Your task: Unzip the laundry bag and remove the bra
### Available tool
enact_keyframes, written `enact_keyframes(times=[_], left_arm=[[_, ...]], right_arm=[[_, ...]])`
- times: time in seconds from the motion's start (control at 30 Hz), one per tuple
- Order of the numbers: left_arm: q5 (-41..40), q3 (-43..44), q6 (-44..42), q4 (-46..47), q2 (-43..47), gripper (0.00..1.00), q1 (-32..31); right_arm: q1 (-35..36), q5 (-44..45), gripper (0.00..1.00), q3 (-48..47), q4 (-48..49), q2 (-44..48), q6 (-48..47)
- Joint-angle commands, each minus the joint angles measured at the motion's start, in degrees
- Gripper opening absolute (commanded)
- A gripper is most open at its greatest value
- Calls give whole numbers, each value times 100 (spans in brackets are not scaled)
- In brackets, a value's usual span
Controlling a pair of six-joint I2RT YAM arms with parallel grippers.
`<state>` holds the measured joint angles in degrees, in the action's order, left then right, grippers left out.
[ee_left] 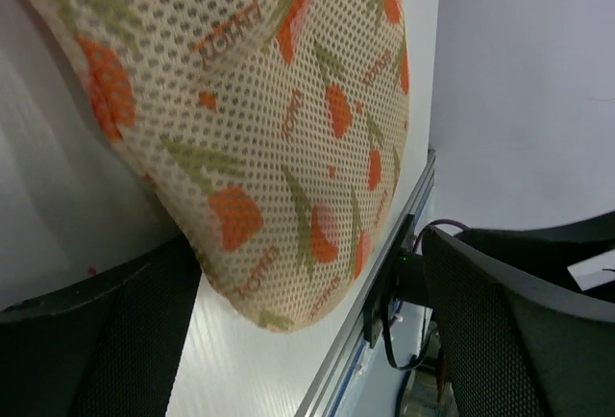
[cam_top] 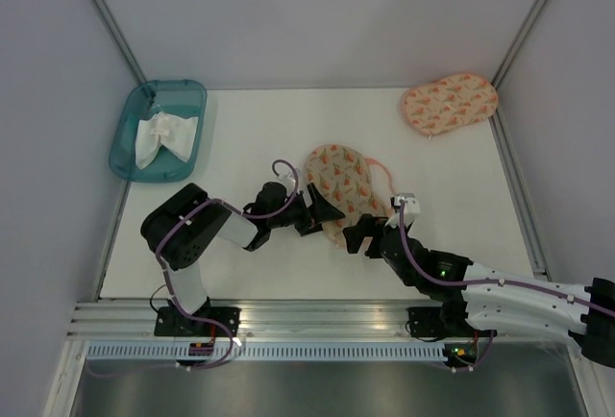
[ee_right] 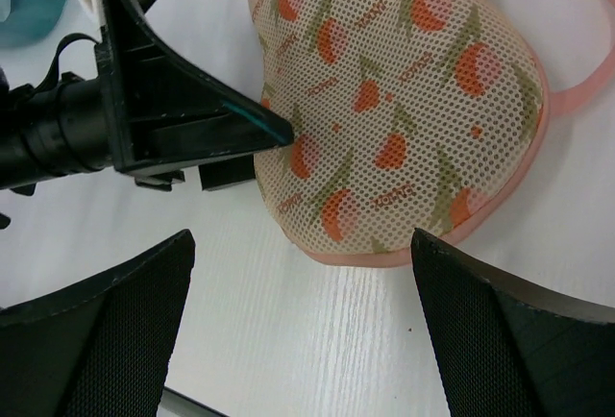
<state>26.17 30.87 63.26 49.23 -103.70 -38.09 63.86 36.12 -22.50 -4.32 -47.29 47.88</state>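
1. Right gripper (cam_top: 363,234), jaws spread wide and empty, sits just below the laundry bag (cam_top: 338,182) at mid-frame.
2. Left gripper (cam_top: 320,215) is likewise released, one fingertip at the bag's lower-left edge.
3. Second printed pouch (cam_top: 449,103) lies upper right; teal tray (cam_top: 123,148) upper left.

Setting: you are working in a robotics lab cell, not a home. You see a bare white table (cam_top: 240,263) boxed in by plain pale panels (cam_top: 317,13) with metal corner posts (cam_top: 106,18). An aluminium rail (cam_top: 317,316) runs along the near edge, and the left arm (cam_top: 187,230) and right arm (cam_top: 500,287) are bolted there. Props only: a teal tray (cam_top: 123,153) with a white cloth in it, the laundry bag (cam_top: 341,182), and a second printed pouch (cam_top: 449,105).
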Motion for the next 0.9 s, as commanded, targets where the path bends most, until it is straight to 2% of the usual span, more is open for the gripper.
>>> enact_keyframes(times=[0.0,0.07,0.1,0.17,0.2,0.23,0.33,0.4,0.57,0.7,0.87], left_arm=[[-33,261,212,-396,-395,96,-6],[-42,349,256,-336,-545,88,-6],[-25,367,291,-205,-729,69,-6],[98,419,467,357,-914,39,-6],[116,437,528,559,-1011,6,-6],[151,455,633,692,-1099,2,-6],[99,385,731,1035,-1048,2,-6],[-32,236,810,1106,-916,2,-6],[-673,-326,1433,949,22,2,-32],[-1771,-907,1873,230,955,2,-199],[-2230,-838,1970,-677,1686,2,-340]], right_arm=[[118,246,98,-26,-60,70,239],[171,308,98,-26,-87,114,257],[180,317,98,-26,-87,123,266],[206,317,98,-17,-78,141,284],[224,326,98,-9,-87,150,275],[233,317,97,0,-87,176,292],[294,264,91,70,-69,290,284],[338,177,84,184,18,421,196],[399,-70,71,360,309,449,55],[444,-166,71,378,597,28,81],[584,-210,70,290,1231,-632,81]])
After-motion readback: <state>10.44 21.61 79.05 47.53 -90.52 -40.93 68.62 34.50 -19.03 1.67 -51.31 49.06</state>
